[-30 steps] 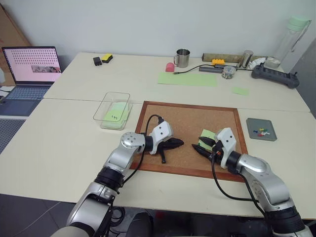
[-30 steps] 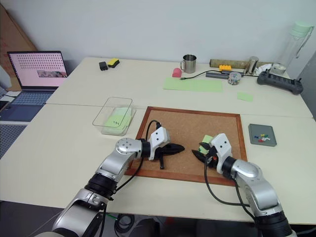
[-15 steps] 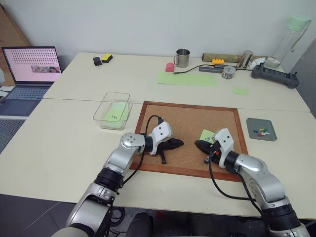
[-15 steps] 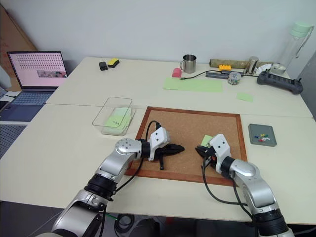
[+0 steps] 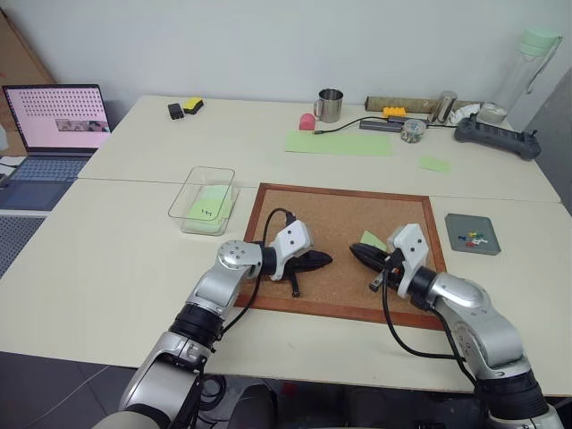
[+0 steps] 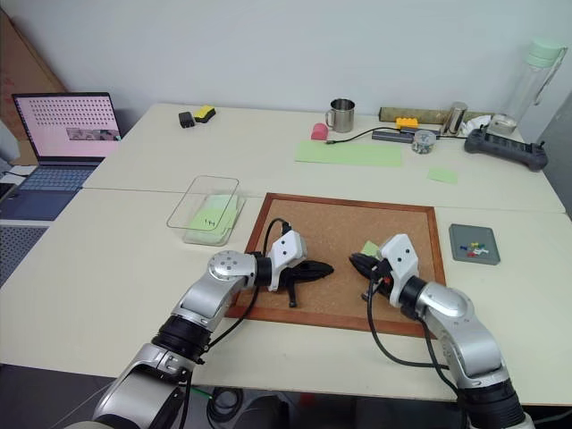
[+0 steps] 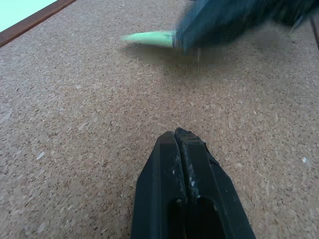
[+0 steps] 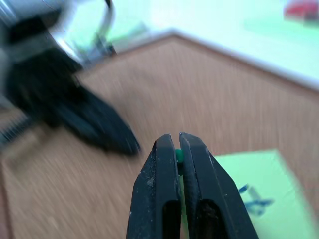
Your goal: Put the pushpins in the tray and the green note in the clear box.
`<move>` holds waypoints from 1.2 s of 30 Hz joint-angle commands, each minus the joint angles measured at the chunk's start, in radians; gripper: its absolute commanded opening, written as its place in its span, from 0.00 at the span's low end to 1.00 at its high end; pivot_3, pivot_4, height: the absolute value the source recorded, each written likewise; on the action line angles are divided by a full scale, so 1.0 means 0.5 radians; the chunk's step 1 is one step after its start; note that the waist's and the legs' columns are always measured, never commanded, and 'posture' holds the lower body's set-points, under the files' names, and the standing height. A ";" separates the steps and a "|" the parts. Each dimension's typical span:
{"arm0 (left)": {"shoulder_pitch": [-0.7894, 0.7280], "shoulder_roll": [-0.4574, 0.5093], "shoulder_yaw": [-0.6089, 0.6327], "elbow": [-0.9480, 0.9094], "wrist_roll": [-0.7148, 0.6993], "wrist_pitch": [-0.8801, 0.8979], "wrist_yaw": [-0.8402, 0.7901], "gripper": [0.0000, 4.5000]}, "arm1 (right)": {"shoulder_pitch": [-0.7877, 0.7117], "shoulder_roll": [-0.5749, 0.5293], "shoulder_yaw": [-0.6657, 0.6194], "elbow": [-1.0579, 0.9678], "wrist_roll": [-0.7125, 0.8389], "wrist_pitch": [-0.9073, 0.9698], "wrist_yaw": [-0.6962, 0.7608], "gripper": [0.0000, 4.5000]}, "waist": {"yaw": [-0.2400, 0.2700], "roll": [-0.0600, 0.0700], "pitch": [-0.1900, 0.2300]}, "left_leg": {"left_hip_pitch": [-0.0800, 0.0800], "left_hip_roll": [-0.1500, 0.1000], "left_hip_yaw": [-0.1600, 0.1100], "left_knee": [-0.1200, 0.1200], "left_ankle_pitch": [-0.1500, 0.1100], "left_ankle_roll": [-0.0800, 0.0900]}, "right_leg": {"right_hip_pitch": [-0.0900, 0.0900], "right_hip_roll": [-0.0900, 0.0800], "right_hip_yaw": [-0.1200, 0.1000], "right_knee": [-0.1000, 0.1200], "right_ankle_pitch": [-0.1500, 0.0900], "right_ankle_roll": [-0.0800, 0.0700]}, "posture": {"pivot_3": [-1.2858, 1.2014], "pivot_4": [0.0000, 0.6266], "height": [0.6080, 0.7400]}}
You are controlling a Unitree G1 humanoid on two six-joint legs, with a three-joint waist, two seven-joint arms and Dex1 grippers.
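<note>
The right gripper point(image 8: 178, 149) is pressed together on a green pushpin point(image 8: 179, 156); the small green head sits between its two black fingers, near the tips. This gripper is above the corkboard point(image 5: 331, 214), at about 4 o'clock of the board, just beside the green note point(image 5: 373, 239). The note is lifted off the cork, at 1 o'clock from the right fingertips, and in the right wrist view a dark pen doodle shows on it. In the left wrist view the note looks lifted from the cork.

The left gripper point(image 7: 178, 142) is pressed together and pinches nothing. It is low over the cork at about 7 o'clock of the board, and its tips point toward the right gripper, with bare cork between the two.

The clear box point(image 5: 204, 199) stands on the table at 9 o'clock from the board, just beside the wooden frame. A green paper with a small black mark lies inside it.

The grey tray point(image 5: 473, 234) lies at 3 o'clock from the board, near its frame. Some pushpins point(image 5: 473, 239) are in it: red, blue, green and white ones, close together.
</note>
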 commanded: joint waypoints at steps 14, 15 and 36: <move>-0.237 -0.177 0.752 -0.242 -1.138 1.774 0.179 0.34 | -0.091 -0.462 0.159 0.064 -0.550 -0.714 0.251 0.00 | -0.005 -0.007 0.005 | -0.007 0.000 -0.001 0.003 0.000 0.000 | -0.007 0.000 -0.001 0.002 0.000 0.000 | 0.52 0.24 1.00; -0.253 -0.187 0.806 -0.244 -1.212 1.898 0.216 0.39 | -0.099 -0.480 0.169 0.080 -0.586 -0.795 0.262 0.00 | -0.005 -0.007 0.005 | -0.007 -0.001 -0.001 0.003 0.000 0.000 | -0.007 0.000 -0.001 0.001 0.000 0.000 | 0.52 0.24 1.00; -0.382 -0.364 0.908 -0.125 -1.461 2.247 0.475 0.82 | -0.370 -0.416 0.389 0.189 -0.832 -1.455 0.385 0.00 | -0.002 -0.008 0.005 | -0.006 0.000 0.000 0.003 0.007 -0.012 | -0.006 -0.001 -0.001 0.001 0.000 0.000 | 0.52 0.24 1.00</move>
